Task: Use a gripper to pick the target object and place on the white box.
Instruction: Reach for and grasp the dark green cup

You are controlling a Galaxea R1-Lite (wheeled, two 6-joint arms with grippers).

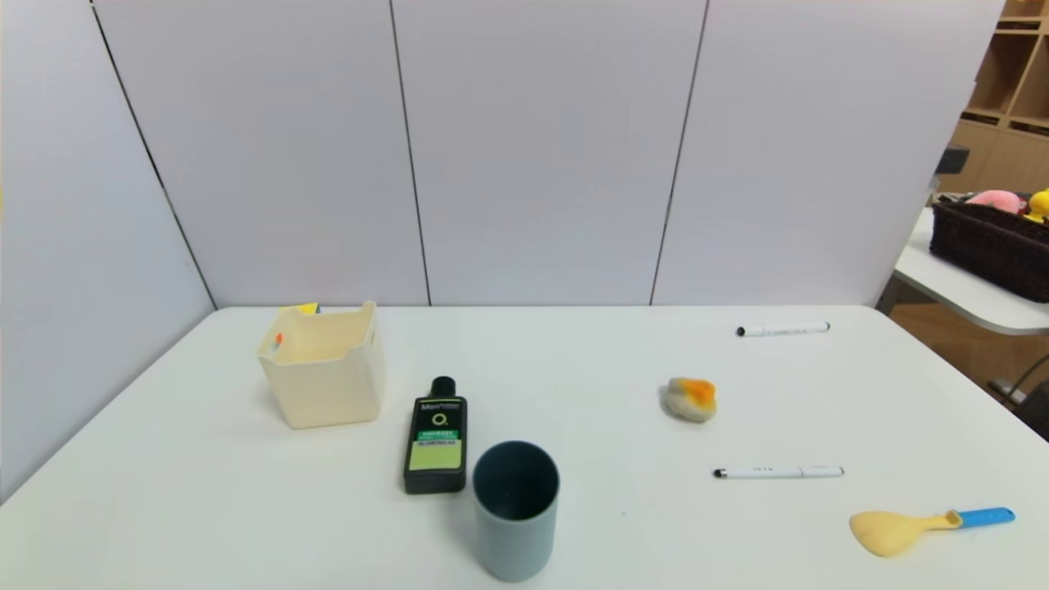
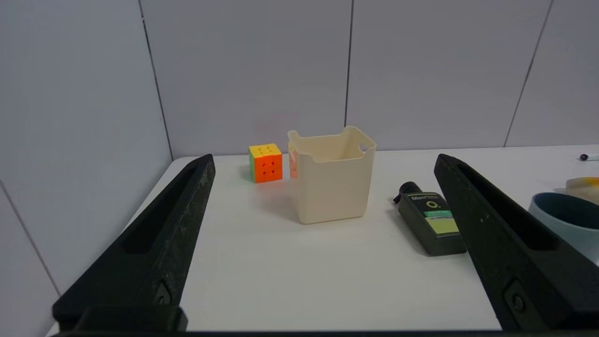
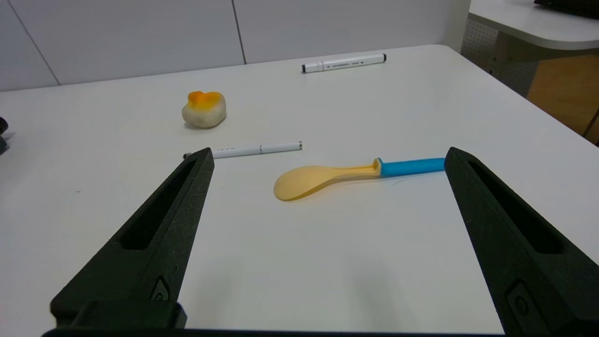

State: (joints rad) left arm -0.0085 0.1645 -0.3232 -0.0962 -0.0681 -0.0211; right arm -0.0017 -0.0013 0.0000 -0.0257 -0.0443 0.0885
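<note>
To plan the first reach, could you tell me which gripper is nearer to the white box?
The left: its open gripper faces the white box. The right gripper is farther off, over the spoon's side.

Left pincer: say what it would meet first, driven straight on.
The left pincer would probably meet the white box first; it shows between the open jaws, though depth is unclear.

On the surface, the cup stands near the front edge, the bottle just behind it and leftward, the box toward the back left corner, the spoon front right.
</note>
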